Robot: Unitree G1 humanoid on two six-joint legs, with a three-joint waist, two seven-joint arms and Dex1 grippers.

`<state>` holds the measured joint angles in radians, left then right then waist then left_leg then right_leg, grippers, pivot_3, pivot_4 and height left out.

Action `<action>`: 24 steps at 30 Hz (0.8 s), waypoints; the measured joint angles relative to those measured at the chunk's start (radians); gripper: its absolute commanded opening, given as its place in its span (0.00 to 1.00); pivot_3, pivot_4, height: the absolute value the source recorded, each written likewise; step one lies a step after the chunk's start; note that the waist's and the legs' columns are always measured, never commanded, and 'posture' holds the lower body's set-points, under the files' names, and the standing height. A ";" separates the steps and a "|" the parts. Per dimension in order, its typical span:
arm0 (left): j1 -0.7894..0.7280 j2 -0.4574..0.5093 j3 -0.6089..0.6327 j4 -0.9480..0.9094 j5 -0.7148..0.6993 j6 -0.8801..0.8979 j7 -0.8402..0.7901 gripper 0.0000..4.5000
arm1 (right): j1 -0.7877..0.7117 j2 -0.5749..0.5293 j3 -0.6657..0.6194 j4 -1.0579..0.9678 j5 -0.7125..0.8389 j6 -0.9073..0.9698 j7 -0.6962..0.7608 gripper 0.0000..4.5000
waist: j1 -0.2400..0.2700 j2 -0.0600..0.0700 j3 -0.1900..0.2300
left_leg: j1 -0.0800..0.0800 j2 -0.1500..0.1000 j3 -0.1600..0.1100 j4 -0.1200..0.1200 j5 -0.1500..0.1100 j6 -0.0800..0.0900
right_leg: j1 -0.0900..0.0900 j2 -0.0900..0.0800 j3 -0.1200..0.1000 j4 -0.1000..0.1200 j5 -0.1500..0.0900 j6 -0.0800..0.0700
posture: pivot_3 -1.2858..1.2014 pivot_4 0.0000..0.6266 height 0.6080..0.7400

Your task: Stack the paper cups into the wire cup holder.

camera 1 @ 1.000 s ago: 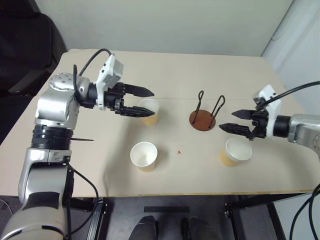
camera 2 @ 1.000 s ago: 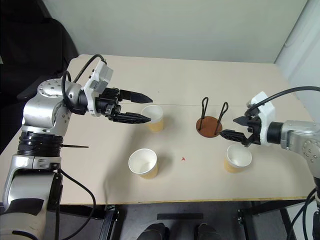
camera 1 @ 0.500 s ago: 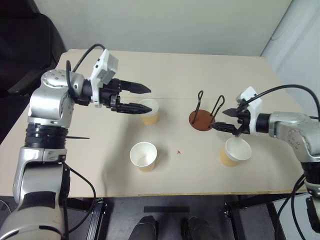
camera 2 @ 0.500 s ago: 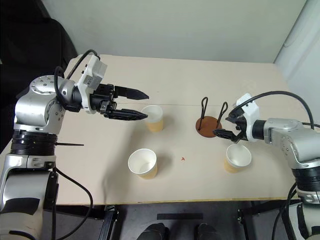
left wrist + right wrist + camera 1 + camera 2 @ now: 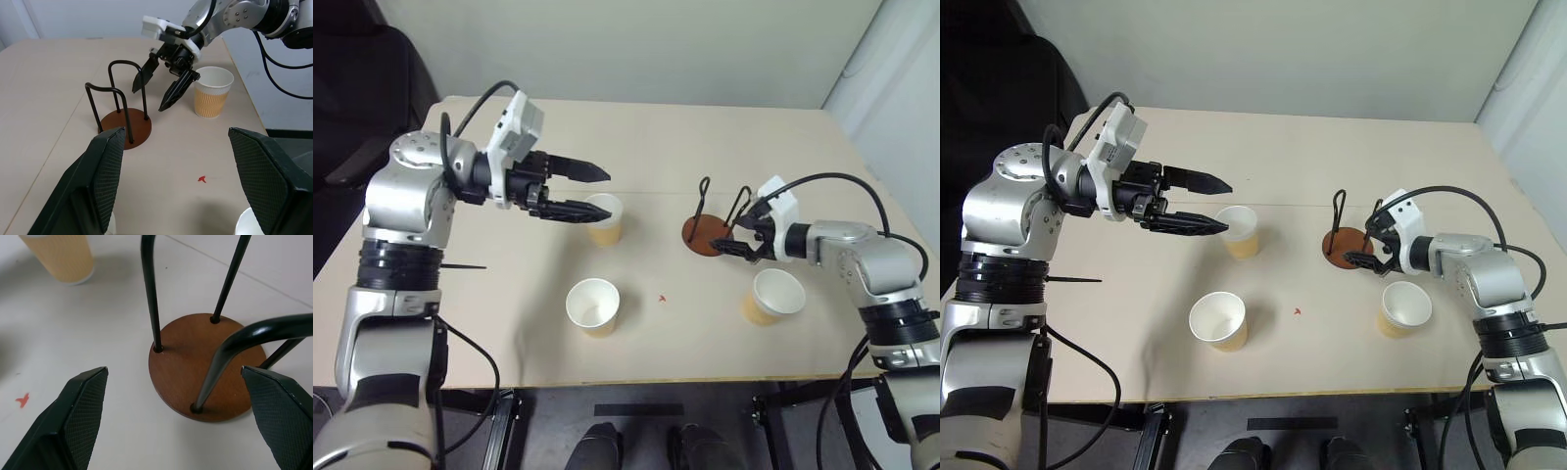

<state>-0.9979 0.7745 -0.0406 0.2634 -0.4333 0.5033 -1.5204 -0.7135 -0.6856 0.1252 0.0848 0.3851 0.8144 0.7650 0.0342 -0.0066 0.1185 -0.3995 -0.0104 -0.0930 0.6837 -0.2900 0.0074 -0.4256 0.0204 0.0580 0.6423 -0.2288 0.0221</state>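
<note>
A: Surface and surroundings?

B: A pale beige desk [image 5: 636, 147] stands against a light wall, with a dark chair [image 5: 352, 88] off its left corner. A small red mark [image 5: 663, 297] sits on the desk.

A: Location of the wire cup holder?

B: The wire cup holder [image 5: 710, 227] stands upright right of the desk's centre: a round reddish-brown base with two dark wire loops. No cup is inside it.

A: The paper cups, referenced to the holder?

B: All three stand upright and apart from one another. The first cup [image 5: 604, 217] is well to the holder's left, on about the same line. The second cup [image 5: 593, 305] is to the holder's left and nearer the front edge. The third cup [image 5: 775, 296] is just right of the holder and nearer the front edge.

A: Right gripper?

B: The right gripper [image 5: 738, 238] is at the holder's right side, its fingers spread wide, empty, tips close by the base and the near wire loop. Contact cannot be determined.

A: Left gripper?

B: The left gripper [image 5: 595, 192] is raised left of the holder, beside the first cup, pointing toward the holder. Its fingers are spread apart and hold nothing; the lower fingertip lies over that cup's rim.
</note>
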 measured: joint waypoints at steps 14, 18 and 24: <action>0.000 0.000 -0.002 0.001 0.002 0.000 -0.001 0.81 | -0.010 0.033 -0.050 0.028 -0.016 0.008 -0.022 0.00 | 0.000 0.000 0.000 | 0.000 0.000 0.000 0.000 0.000 0.000 | 0.000 0.000 0.000 0.000 0.000 0.000 | 0.52 0.24 1.00; 0.000 -0.001 -0.003 0.001 0.002 0.000 -0.005 0.81 | -0.011 0.031 -0.070 0.021 -0.012 0.044 -0.017 0.00 | -0.001 0.000 0.000 | 0.000 0.000 0.000 -0.001 0.000 0.000 | 0.000 0.000 0.000 0.000 0.000 0.000 | 0.52 0.24 1.00; 0.000 0.016 -0.020 0.004 0.006 -0.001 -0.036 0.81 | -0.003 -0.017 -0.070 -0.114 0.034 0.123 0.029 0.00 | -0.002 0.001 0.001 | -0.001 0.000 0.000 -0.001 0.000 0.000 | -0.001 0.000 0.000 0.000 0.000 0.000 | 0.52 0.24 1.00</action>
<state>-0.9984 0.7906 -0.0602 0.2674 -0.4277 0.5028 -1.5563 -0.7168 -0.7023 0.0550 -0.0293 0.4196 0.9375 0.7944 0.0325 -0.0056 0.1192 -0.4007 -0.0104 -0.0930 0.6824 -0.2900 0.0072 -0.4263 0.0204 0.0580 0.6423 -0.2289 0.0221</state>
